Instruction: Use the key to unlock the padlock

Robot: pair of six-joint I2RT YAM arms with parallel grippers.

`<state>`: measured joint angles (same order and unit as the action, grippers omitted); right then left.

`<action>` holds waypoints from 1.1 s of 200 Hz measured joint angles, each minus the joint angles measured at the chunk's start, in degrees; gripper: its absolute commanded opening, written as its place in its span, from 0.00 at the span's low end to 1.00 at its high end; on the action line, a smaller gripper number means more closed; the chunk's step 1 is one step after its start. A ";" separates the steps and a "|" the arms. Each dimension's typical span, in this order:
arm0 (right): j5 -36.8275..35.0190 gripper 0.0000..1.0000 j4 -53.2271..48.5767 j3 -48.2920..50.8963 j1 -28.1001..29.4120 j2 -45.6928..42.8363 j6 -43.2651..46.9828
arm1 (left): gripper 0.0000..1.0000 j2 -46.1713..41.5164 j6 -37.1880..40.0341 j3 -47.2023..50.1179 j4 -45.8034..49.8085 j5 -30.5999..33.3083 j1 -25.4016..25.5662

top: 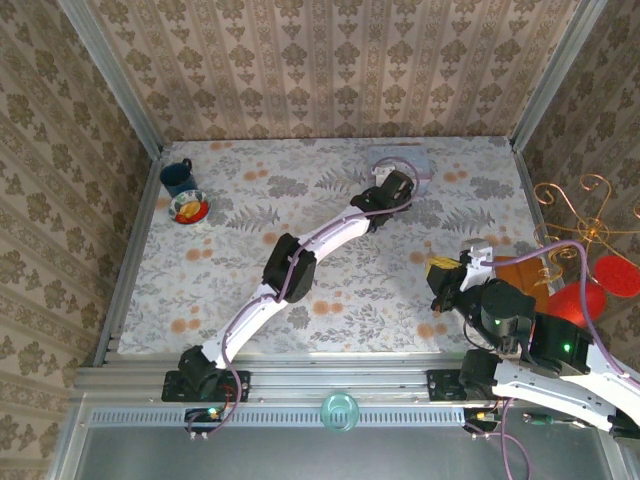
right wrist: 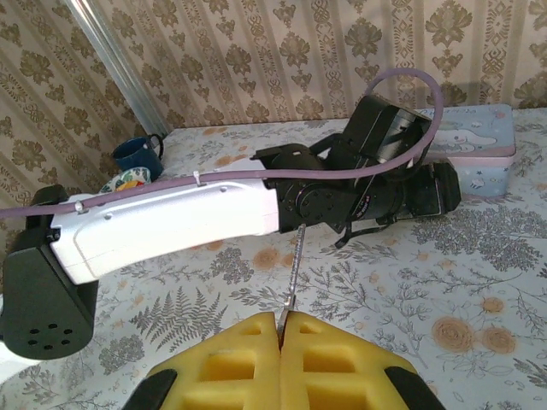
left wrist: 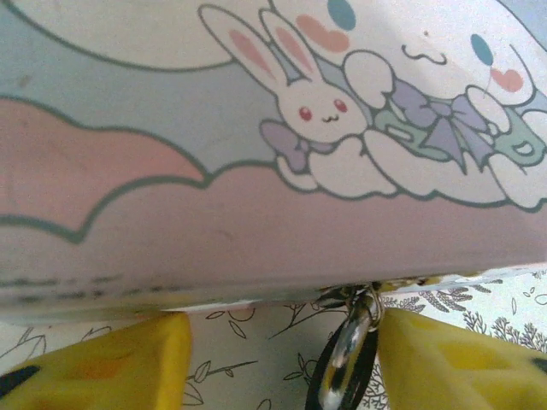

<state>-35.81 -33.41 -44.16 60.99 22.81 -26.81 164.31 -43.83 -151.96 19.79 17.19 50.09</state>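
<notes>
L claw (left wrist: 285,369) sits low against the front wall of the tin (left wrist: 256,171), jaws approx half apart & gripping nothing. The padlock (left wrist: 346,371) hangs at the tin's lower edge, right btwn the pads (left wrist: 111,367). It's well apart from one pad and just beside the other; can't tell if that one touches. Prob. reason for the pose: bracket the lock so that one squeeze steadies it for the key. Keyhole itself isn't visible, so its facing is unknown.

R claw (right wrist: 280,329) is clamped fully shut on the key (right wrist: 293,273). Pads are pressed flat together, and the thin shaft sticks straight out ahead of the tips. Held at one end, I reckon, so the rest stays free to enter the lock. This claw sits well back from the tin, w/ the L arm (right wrist: 214,213) lying across ahead of it, btwn key & lock.

Judgement: unlock not yet begun. L needs to close on the lock first, then R must route the key past the L forearm. Risk: such a slim key could twist in the soft pads on contact.
</notes>
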 measured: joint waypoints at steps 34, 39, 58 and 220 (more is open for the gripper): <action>0.00 0.00 -0.02 0.00 0.00 0.00 -0.04 | 0.34 0.52 -0.61 -0.33 -0.09 -0.68 -0.55; 0.00 0.00 -0.02 0.00 0.00 0.00 -0.04 | 0.30 0.55 -0.57 -0.33 -0.13 -0.85 -0.61; 0.00 0.00 -0.02 0.00 0.00 0.00 -0.09 | 0.19 0.39 -0.83 0.68 -1.07 -1.38 -0.90; 7.58 0.00 8.20 2.58 -2.19 18.23 -3.82 | 0.04 -53.44 3.63 90.47 -27.12 -8.39 -15.41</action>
<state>-28.23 -25.21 -41.58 58.81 41.04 -30.63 110.87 -40.21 -61.49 -7.33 8.80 34.68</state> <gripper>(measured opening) 0.066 0.147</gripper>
